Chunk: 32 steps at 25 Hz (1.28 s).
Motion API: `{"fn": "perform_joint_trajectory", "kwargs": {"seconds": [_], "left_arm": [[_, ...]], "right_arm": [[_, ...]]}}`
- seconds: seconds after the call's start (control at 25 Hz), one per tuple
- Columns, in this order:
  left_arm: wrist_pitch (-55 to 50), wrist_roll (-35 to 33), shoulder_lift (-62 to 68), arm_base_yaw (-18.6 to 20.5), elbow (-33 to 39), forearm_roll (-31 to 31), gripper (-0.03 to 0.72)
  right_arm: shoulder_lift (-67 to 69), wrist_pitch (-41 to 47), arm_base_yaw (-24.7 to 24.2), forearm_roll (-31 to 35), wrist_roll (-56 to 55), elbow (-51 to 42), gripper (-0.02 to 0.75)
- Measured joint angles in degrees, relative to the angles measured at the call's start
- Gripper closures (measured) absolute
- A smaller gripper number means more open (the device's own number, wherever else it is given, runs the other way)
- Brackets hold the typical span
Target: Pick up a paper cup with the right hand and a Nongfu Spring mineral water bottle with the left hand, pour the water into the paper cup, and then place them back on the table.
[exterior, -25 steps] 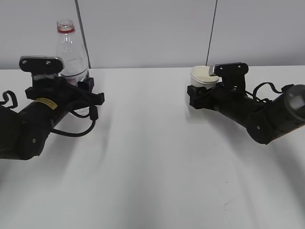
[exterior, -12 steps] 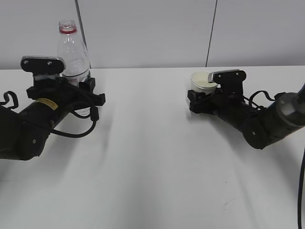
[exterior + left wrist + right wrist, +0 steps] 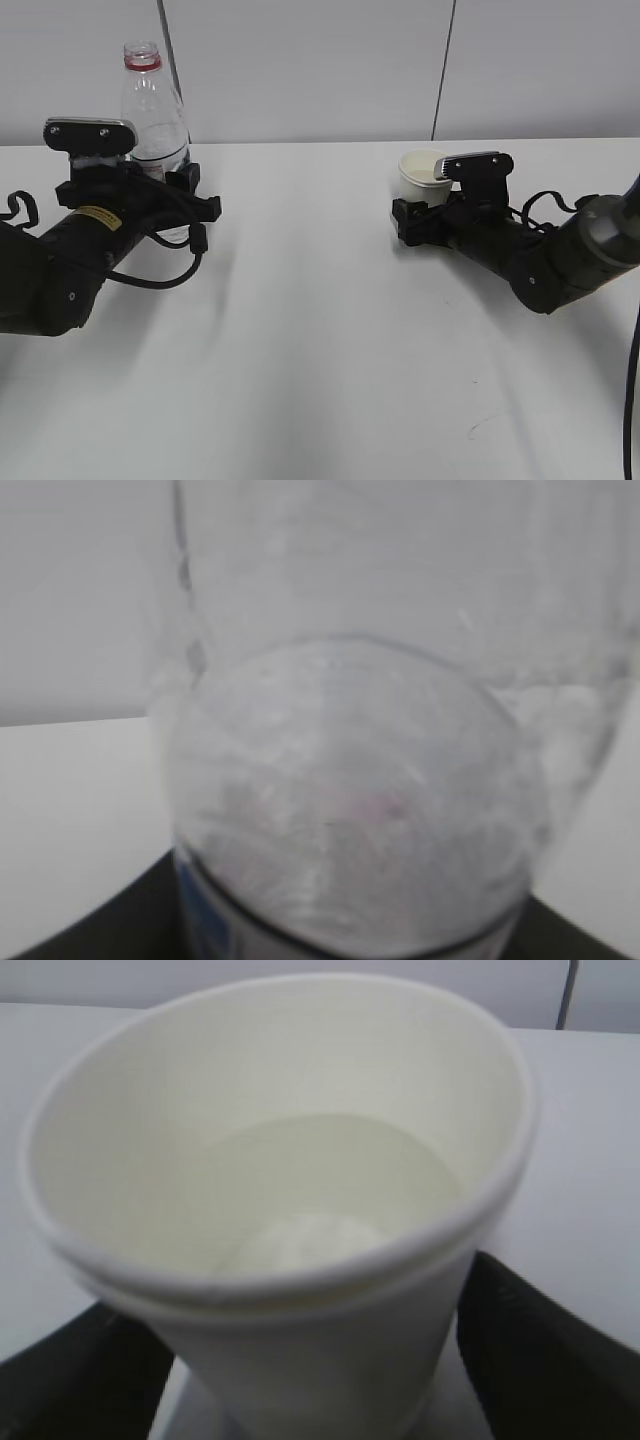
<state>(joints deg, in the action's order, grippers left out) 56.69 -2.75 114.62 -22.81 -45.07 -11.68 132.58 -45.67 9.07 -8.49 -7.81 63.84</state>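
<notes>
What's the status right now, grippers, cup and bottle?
Left gripper around the bottle, upright, uncapped. Right gripper around the paper cup, liquid visible inside. Only the right is low at the table; contact unclear. Nothing between them.

left end effector [image 3: 185, 190] clamped, higher up | right end effector [image 3: 412, 215] open (low)

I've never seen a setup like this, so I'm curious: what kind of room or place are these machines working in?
Probably a lab or test bench rather than a home or kitchen. The plain white table holds only a water bottle and a paper cup, the wall behind is bare grey panels, and two black robot arms work at it.
</notes>
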Motion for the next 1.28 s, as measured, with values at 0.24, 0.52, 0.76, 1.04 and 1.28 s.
{"fn": "perform_joint_trajectory", "kwargs": {"seconds": [0.24, 0.52, 0.76, 1.04, 1.28], "left_arm": [[0.00, -0.05, 0.00, 0.00, 0.00, 0.00, 0.329], [0.00, -0.11, 0.00, 0.00, 0.00, 0.00, 0.329], [0.00, -0.77, 0.00, 0.00, 0.00, 0.00, 0.329], [0.00, -1.64, 0.00, 0.76, 0.00, 1.68, 0.329], [0.00, -1.64, 0.00, 2.77, 0.00, 2.34, 0.329]], "right_arm": [[0.00, 0.00, 0.00, 0.00, 0.00, 0.00, 0.087], [-0.48, 0.00, 0.00, 0.00, 0.00, -1.10, 0.097], [-2.79, 0.00, 0.00, 0.00, 0.00, -4.40, 0.111], [-7.99, 0.11, 0.00, 0.00, 0.00, -10.54, 0.126], [-14.40, 0.21, 0.00, 0.00, 0.00, -16.04, 0.141]]}}
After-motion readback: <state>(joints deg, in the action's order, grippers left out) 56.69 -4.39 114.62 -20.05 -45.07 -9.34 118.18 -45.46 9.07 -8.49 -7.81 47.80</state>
